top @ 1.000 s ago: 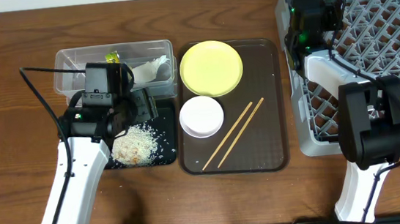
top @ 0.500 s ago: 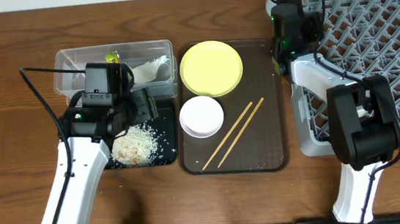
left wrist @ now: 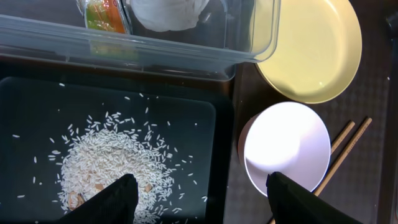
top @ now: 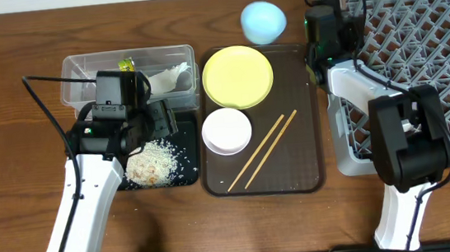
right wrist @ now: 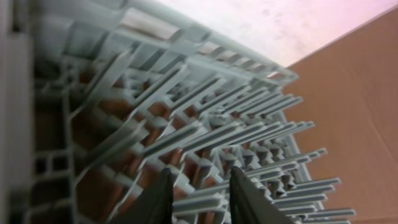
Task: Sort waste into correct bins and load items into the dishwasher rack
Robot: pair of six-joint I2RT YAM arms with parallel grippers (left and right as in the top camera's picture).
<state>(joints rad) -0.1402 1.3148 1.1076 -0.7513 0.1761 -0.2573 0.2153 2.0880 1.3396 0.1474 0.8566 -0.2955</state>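
Observation:
The light blue bowl (top: 264, 21) lies on the bare wood behind the brown tray, left of the grey dishwasher rack (top: 417, 58), free of any gripper. My right gripper (top: 321, 9) hovers at the rack's left wall, its jaws (right wrist: 202, 199) a little apart with only rack lattice (right wrist: 205, 124) behind them. On the brown tray sit the yellow plate (top: 238, 77), white bowl (top: 226, 131) and two chopsticks (top: 262, 150). My left gripper (left wrist: 199, 205) is open and empty above the rice (left wrist: 118, 165) in the black tray (top: 186, 146). Wrapper (left wrist: 106, 14) and crumpled paper (left wrist: 168, 11) lie in the clear tub (top: 81, 88).
The dark brown serving tray (top: 308, 176) fills the middle of the table between the two bins and the rack. The left arm (top: 84, 206) reaches in from the front left. The right arm (top: 413, 141) lies over the rack's front-left part.
The right gripper swung left from above the rack to its left wall and opened. The blue bowl left it and now lies on the table left of the rack. Left arm unmoved.

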